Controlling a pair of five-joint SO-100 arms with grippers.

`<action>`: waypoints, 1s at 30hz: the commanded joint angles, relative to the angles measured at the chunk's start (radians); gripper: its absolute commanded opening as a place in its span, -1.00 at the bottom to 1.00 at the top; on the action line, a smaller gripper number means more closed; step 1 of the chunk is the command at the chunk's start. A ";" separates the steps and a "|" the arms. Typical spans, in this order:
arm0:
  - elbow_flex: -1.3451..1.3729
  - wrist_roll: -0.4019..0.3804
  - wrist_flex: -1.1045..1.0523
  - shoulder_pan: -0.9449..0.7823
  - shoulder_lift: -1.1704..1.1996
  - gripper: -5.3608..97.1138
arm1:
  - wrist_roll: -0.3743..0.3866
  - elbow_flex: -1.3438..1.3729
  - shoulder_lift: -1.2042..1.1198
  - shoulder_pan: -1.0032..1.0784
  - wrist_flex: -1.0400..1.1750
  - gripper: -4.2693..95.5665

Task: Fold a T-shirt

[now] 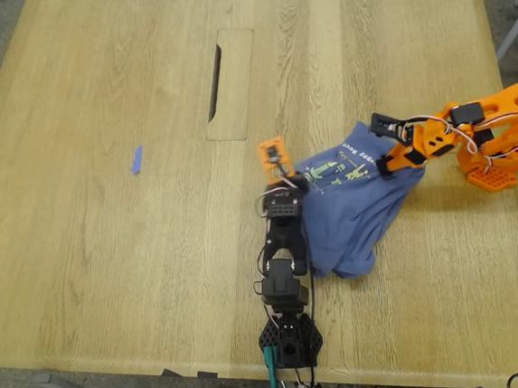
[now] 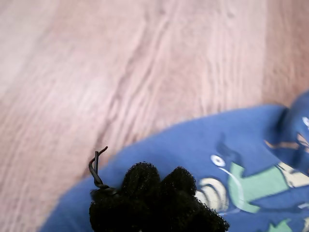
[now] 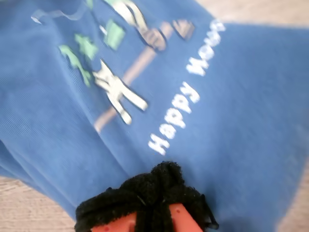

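The slate-blue T-shirt [image 1: 352, 218] lies bunched on the wooden table, right of centre in the exterior view, print side up with its green-yellow cartoon [image 1: 340, 169]. My first gripper [image 1: 291, 188], on the black arm, sits at the shirt's edge on the exterior view's left. Its black foam pads [image 2: 159, 198] are pressed together on the cloth [image 2: 193, 154]. My second gripper [image 1: 390, 162], on the orange arm, sits at the shirt's upper corner on the exterior view's right. Its padded jaws are closed on the fabric [image 3: 231, 96] just below the white "Happy Moon" text [image 3: 186, 104].
A small blue scrap [image 1: 135, 159] lies on the table [image 1: 111, 261] towards the exterior view's left. A rectangular cable hatch [image 1: 229, 83] is set into the tabletop behind the shirt. The black arm's base [image 1: 290, 341] stands at the table's front edge.
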 commanded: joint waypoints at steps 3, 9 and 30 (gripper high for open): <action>0.000 0.006 0.055 -0.117 0.207 -0.87 | -0.005 -0.006 0.167 0.120 0.152 -0.91; 0.130 0.055 0.138 -0.305 0.407 -0.87 | -0.089 -0.166 0.195 0.660 0.256 -0.91; 0.815 0.184 0.732 -1.494 1.623 -0.88 | -0.195 0.327 0.652 1.968 0.288 -0.91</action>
